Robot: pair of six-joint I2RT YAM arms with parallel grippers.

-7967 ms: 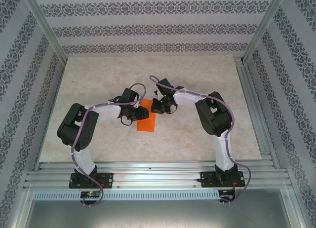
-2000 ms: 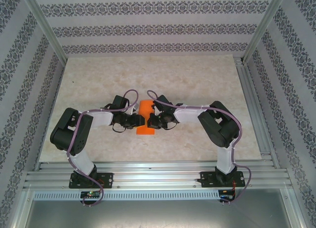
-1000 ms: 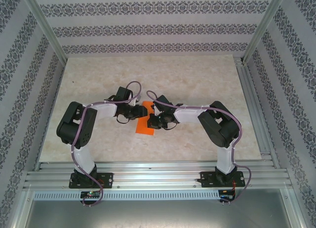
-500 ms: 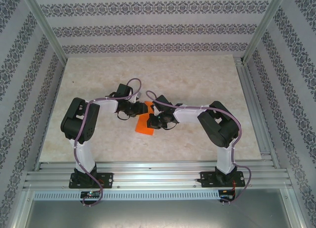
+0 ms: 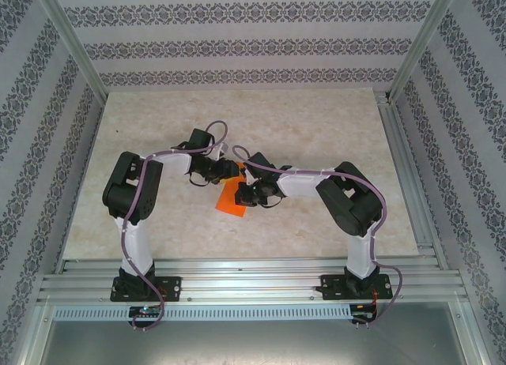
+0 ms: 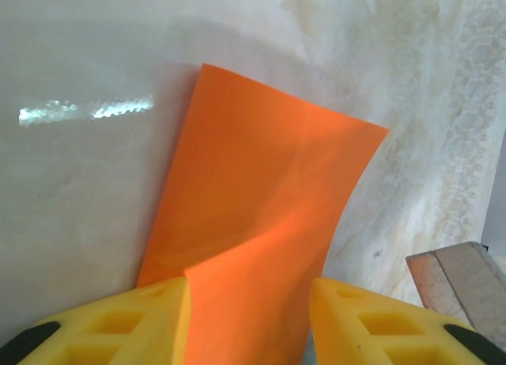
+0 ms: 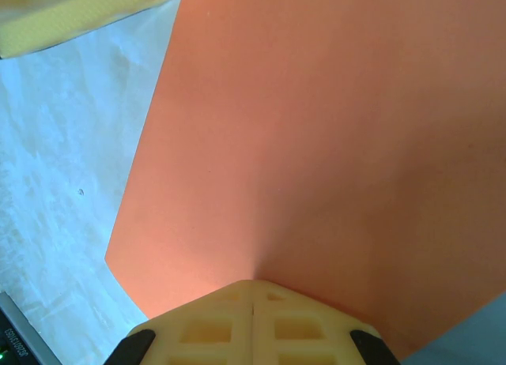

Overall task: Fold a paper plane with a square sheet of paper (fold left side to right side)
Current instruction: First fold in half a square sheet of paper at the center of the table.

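Fingers of the left gripper stand parted astride the square sheet of paper, mid-tabletop; those of the right gripper press, shut, on top of it. Thin, floppy and crease-prone, it likely wants light holds at edges or corners.

The square sheet of paper is smooth and matt; the table is glossy, marble-patterned.
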